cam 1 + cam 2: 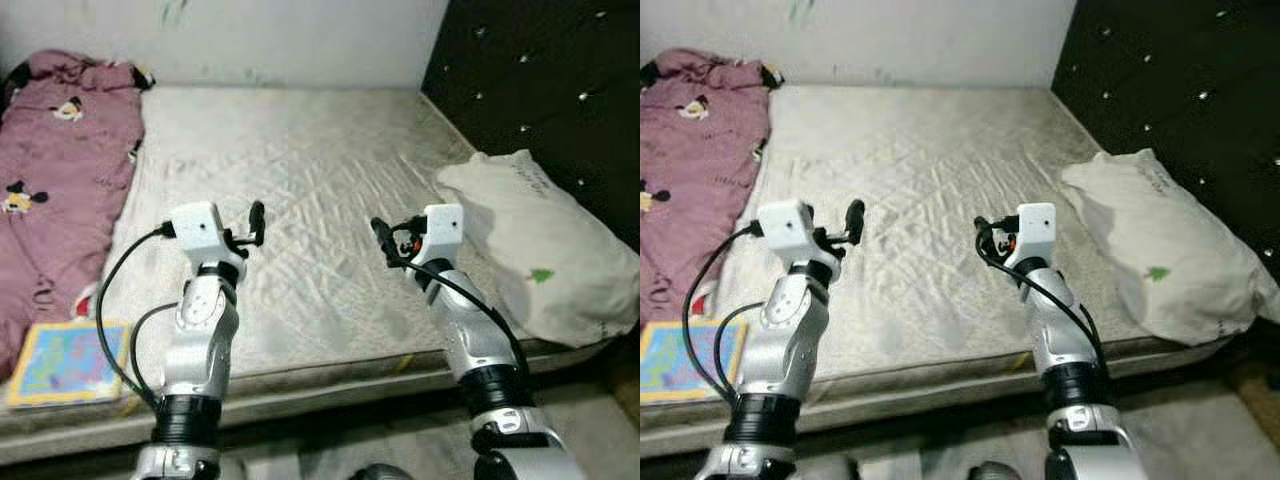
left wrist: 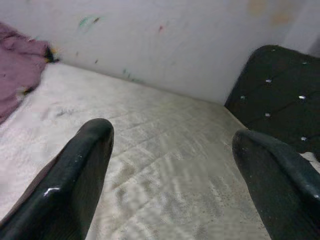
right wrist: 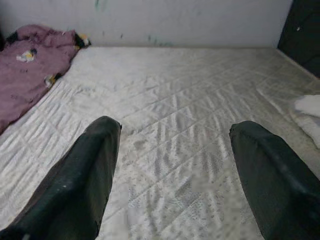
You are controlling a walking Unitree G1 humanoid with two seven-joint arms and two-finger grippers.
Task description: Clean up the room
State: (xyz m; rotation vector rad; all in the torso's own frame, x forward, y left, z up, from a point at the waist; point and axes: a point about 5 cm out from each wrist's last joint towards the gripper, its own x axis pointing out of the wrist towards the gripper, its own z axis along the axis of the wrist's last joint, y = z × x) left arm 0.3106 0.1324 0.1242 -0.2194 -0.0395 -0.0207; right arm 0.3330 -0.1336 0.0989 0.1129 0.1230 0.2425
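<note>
The left gripper (image 1: 257, 222) hovers over the near half of the bed, its two long black fingers (image 2: 75, 185) spread wide with nothing between them. The right gripper (image 1: 384, 240) hangs level with it, a little toward the headboard side, its fingers (image 3: 85, 180) likewise parted and empty. Both silver arms rise from below the near edge of the bed, and the two grippers point forward toward the far wall, well apart.

Beneath them lies the quilted, cream-grey bare mattress (image 1: 300, 200), wrinkled in a diamond stitch and carrying nothing in its middle. To the robot's right, a large off-white fabric pillow (image 1: 540, 250) with a small green mark rests near the mattress's right edge, against the black tufted headboard (image 1: 540, 90) studded with shiny buttons. To the left, a crumpled mauve-pink blanket printed with cartoon mice (image 1: 60, 180) is heaped along the left side of the bed, reaching up to the pale wall (image 1: 300, 40). Just beside the blanket's near end, at the near left corner of the mattress, lies a flat colourful picture book with a yellow border (image 1: 65, 362).

As for tidying the room, little looks done: the blanket is unfolded, the book lies loose, the pillow sits askew, and neither gripper touches anything. The work seems to be at its start, with the blanket and book the likely items left to handle, and the left arm nearer to both.
</note>
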